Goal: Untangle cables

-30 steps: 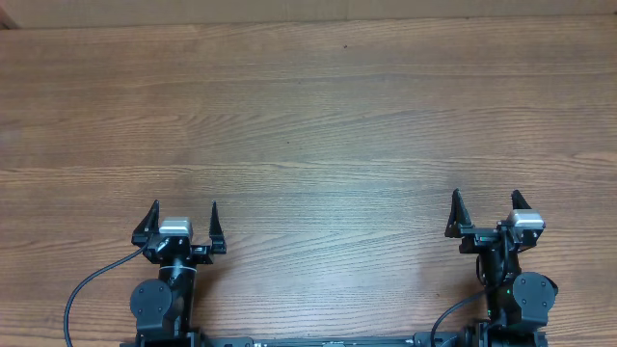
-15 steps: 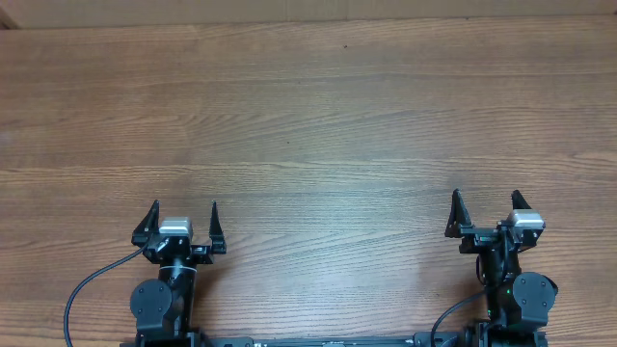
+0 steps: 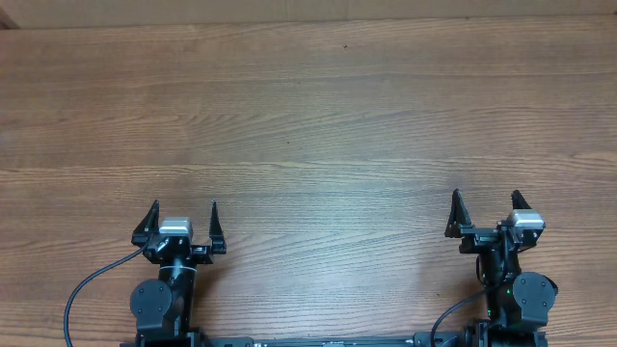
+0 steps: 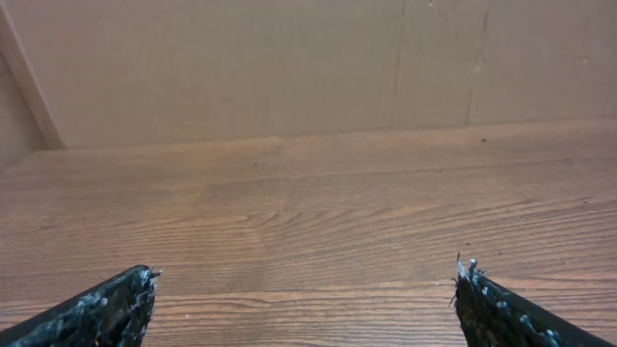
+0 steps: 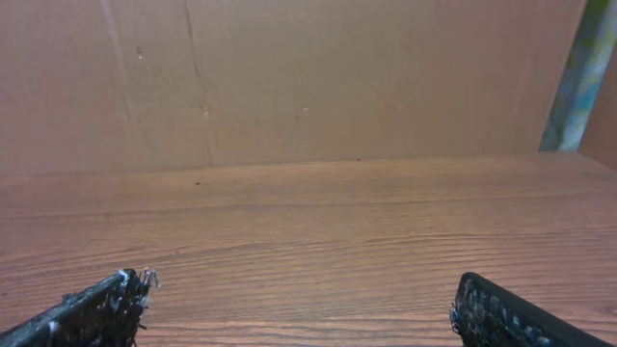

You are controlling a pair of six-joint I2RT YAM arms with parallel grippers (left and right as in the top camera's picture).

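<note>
Heads up: you've got no cables anywhere in view right now. The overhead shows bare wood across the whole table [image 3: 308, 116], and both wrist cams see only wood grain running up to the brown wall [image 4: 241, 67]. So I can't tell you where the cables sit relative to either hand. They're just not in frame.

Both hands are parked at the near edge, well apart. The left gripper [image 3: 184, 214] has its jaws spread wide with nothing between them. The right gripper [image 3: 485, 202] is the same, wide and empty. The wrist cams back that up: fingertips at the bottom corners, only table between them.

What I'd watch for: the only black cord you can see is the arm wire [image 3: 85, 289] looping off the left base, plus one like it by the right base. If you go hunting for something black and thin, that's the easy wrong grab, and tugging it would be bad for the rig. Reaching out blind with no target would probably just scrape fingertips on the wood. I'd wait till the cables actually show up before committing either arm.
</note>
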